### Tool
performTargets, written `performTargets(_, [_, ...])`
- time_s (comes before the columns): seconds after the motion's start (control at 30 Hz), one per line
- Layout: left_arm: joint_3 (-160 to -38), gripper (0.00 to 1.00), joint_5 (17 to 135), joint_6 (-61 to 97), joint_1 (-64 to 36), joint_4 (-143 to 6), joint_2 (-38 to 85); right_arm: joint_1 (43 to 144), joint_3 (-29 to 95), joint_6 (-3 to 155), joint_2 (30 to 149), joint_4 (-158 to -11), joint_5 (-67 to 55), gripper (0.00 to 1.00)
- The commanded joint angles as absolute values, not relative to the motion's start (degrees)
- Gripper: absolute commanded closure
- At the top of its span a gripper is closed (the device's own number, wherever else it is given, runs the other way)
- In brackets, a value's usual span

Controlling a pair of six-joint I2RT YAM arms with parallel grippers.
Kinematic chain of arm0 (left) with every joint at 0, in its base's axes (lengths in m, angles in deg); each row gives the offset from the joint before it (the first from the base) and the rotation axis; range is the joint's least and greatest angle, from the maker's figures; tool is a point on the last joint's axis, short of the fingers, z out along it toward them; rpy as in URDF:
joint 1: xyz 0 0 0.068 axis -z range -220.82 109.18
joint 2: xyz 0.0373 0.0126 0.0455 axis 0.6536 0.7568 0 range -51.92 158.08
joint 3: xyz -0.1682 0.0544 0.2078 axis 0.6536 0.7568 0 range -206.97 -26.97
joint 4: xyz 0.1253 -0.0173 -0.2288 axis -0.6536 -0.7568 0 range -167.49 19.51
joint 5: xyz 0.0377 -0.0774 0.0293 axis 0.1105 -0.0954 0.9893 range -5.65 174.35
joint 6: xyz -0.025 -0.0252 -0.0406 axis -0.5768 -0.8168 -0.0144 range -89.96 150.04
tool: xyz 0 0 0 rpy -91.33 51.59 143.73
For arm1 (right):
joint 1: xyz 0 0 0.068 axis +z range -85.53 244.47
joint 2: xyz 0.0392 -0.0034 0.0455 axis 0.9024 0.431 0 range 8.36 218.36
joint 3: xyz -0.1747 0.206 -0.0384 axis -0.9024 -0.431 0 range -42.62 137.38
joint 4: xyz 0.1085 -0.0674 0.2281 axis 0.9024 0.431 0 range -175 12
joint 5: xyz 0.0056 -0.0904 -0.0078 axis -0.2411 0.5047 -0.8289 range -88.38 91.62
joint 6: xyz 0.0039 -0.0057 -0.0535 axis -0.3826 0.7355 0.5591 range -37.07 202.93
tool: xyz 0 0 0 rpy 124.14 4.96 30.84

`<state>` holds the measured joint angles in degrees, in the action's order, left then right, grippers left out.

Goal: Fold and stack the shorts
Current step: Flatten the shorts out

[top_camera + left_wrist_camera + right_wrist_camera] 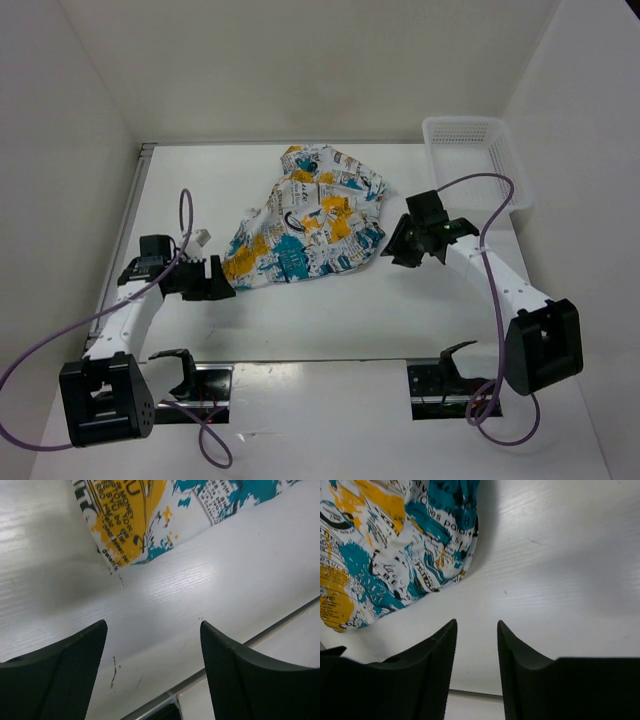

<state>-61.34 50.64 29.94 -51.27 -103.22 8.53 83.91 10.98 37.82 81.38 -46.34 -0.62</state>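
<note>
The shorts (pixel 305 220) lie crumpled on the white table, printed with teal, yellow-orange and black patches. My left gripper (pixel 222 282) sits just off their lower-left corner, open and empty; that corner shows in the left wrist view (pixel 125 525) beyond the fingers (pixel 65 670). My right gripper (pixel 392 246) sits just right of the shorts' right edge, open with a narrower gap and empty. The right wrist view shows the fabric (pixel 390 550) up and left of the fingertips (pixel 445 635).
A white mesh basket (pixel 475 155) stands at the back right, beside the right arm. White walls close the table at left, back and right. A metal rail (pixel 320 365) runs along the near edge by the arm bases.
</note>
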Motion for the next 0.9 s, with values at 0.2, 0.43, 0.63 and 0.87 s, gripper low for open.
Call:
performTargets(0.2, [-53.08, 0.17, 52.8, 30.04, -51.01, -86.52, 5.56, 79.15, 14.59, 43.02, 92.81, -59.5, -6.55, 0.27])
performTargets(0.43, [-56.93, 0.27, 53.42, 30.04, -51.01, -78.23, 14.43, 78.54, 17.4, 43.64, 104.07, -64.95, -7.35, 0.31])
performTargets(0.63, [-60.19, 0.32, 52.71, 30.04, -48.64, -75.95, 16.03, 75.37, 17.41, 43.02, 106.89, -69.52, -10.5, 0.37])
performTargets(0.87, [-64.4, 0.38, 49.99, 30.04, -45.39, -72.6, 26.11, 75.37, 18.9, 41.88, 111.02, -72.25, -12.63, 0.76])
